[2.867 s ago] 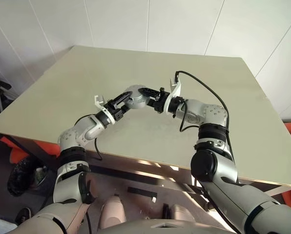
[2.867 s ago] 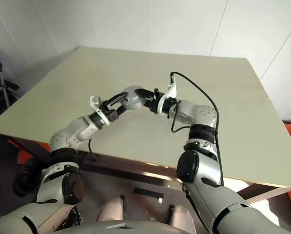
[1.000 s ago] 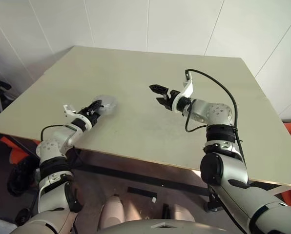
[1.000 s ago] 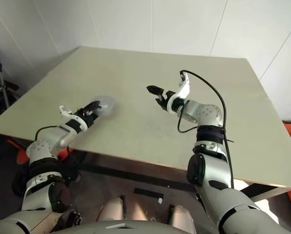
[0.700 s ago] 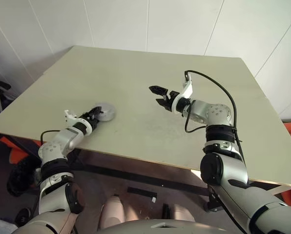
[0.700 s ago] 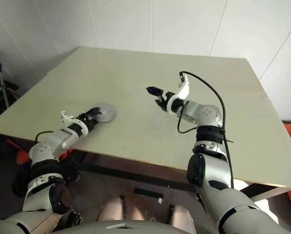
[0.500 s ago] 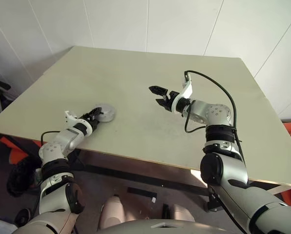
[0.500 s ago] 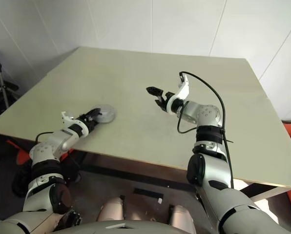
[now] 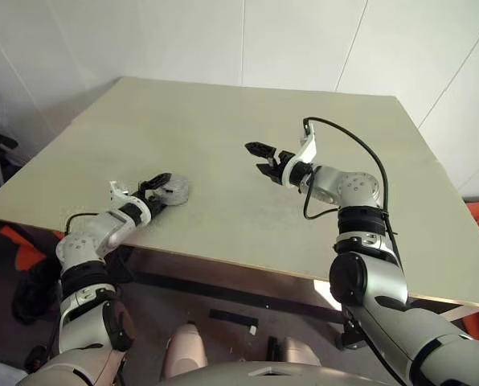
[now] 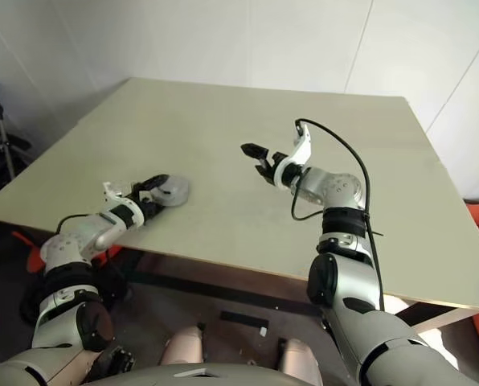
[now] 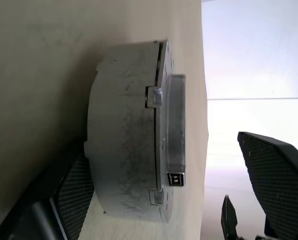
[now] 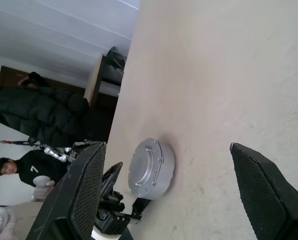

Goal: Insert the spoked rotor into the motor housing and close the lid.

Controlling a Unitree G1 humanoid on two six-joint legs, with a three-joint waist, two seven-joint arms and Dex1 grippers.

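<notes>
Since the earlier frames the left claw has carried the closed motor housing away from the middle of the desk, has set it down near the desk's left front edge, and has now opened its fingers. A few seconds ago these fingers were clamped on the housing; now they stand apart, one on each side of it. In the left wrist view one finger lies close against the base of the housing, and I cannot tell if it touches; the other finger stands well apart from the top.

The motor housing rests flat on the desk, between the fingers of the left claw. The lid sits on top of the housing and closes it, with a thin seam around the edge. The spoked rotor is hidden from view, so I cannot tell where it is.

The right claw hangs above the middle of the desk, well apart from the housing, which lies to its left and nearer to the robot. Its two fingers are wide apart and hold nothing. The right arm has kept its place over the last second.

In the right wrist view a person in a dark top stands beyond the desk's edge
</notes>
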